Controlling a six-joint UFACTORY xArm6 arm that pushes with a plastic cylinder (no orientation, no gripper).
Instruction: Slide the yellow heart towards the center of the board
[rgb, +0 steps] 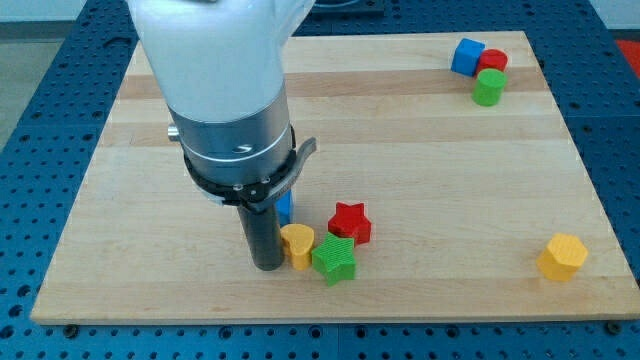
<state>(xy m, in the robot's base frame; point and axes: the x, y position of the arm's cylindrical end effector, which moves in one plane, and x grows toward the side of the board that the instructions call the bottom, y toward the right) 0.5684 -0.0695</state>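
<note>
So my tip (267, 266) sits low on the counter (420, 160), touching or just about touching the yellow heart (297, 246) on its left side in the view. There's no tool that opens or closes here, just the plain rod, so nothing is grasped. The heart is boxed in on its other side: a green star (335, 260) is pressed against its right, and a red star (350, 222) sits just above that one. A blue block (285, 208) peeks out from behind the rod, shape mostly hidden. This bunch is near the counter's bottom edge, with lots of bare wood above it toward the middle. Way up in the top right corner a blue cube (466, 56), a red block (493, 61) and a green cylinder (488, 87) huddle together, and a yellow hexagon (562, 257) sits alone near the bottom right edge.
</note>
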